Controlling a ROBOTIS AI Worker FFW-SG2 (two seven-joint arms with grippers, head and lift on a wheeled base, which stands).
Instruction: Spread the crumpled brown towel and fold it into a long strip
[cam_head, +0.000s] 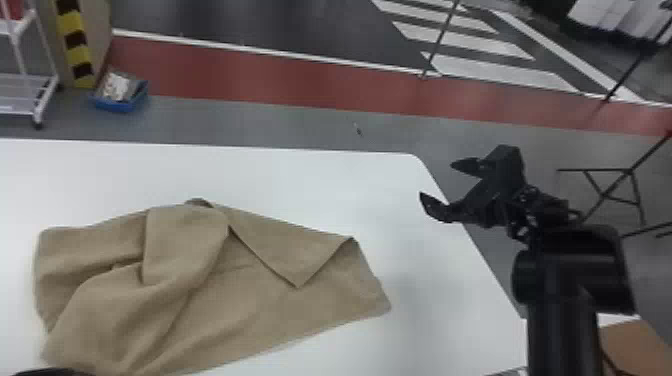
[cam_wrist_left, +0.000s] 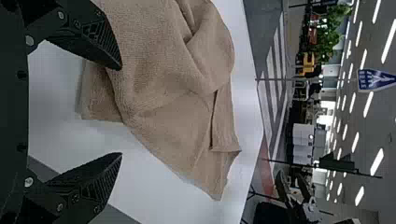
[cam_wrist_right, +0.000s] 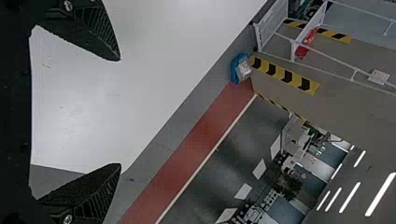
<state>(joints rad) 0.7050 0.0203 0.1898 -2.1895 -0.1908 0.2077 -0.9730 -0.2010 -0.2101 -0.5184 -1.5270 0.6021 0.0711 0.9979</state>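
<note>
Take a clock face centred on the towel in the head view, with twelve at the table's far edge. At eight o'clock, low at the picture's edge, the left gripper (cam_head: 52, 372) shows as a dark sliver. In the left wrist view its two fingers stand wide apart, with towel and bare table visible through the gap and nothing clamped. One finger (cam_wrist_left: 95, 39) overlaps the brown towel; whether it touches the cloth I cannot tell. The other finger (cam_wrist_left: 93, 186) is over the white table beside the cloth.

The brown towel (cam_head: 270, 320) lies partly spread on the white table (cam_head: 325, 175). From nine to twelve o'clock it is rumpled, with a thick fold running from near the far edge down toward seven. Between one and three o'clock a flap lies turned over, its pointed corner resting on the cloth. The towel's own tip points to three o'clock, flat on the table, and its near edge runs down to the picture's bottom.

The right gripper (cam_head: 436, 180) is at two o'clock, well apart from the towel and in front of the table's right edge. Its fingers are spread wide and empty, pointing back toward the table. In the right wrist view, white tabletop and some floor show between them.
</note>
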